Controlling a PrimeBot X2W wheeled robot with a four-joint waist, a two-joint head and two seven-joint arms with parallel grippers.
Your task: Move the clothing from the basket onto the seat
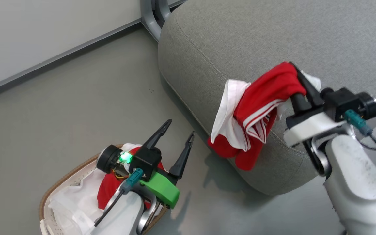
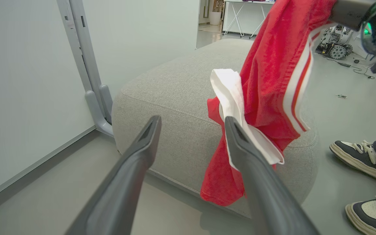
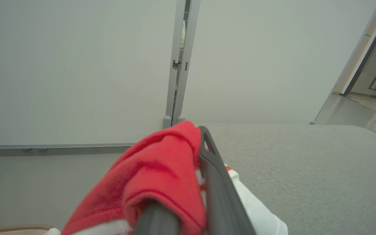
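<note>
On the grey floor (image 1: 77,107), the basket (image 1: 60,182) sits under the left hand (image 1: 180,127), which is spread and empty. The right hand (image 1: 297,78) pinches a red-and-white garment (image 1: 263,94) that hangs below it by the seat (image 1: 256,39) corner.

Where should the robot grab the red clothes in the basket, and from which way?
Best guess: pinch the bunched red cloth where it shows beside the white liner, coming straight down from above. The basket walls block the sides, and the soft heap gives folds to pinch. The open left gripper is nearest.
</note>
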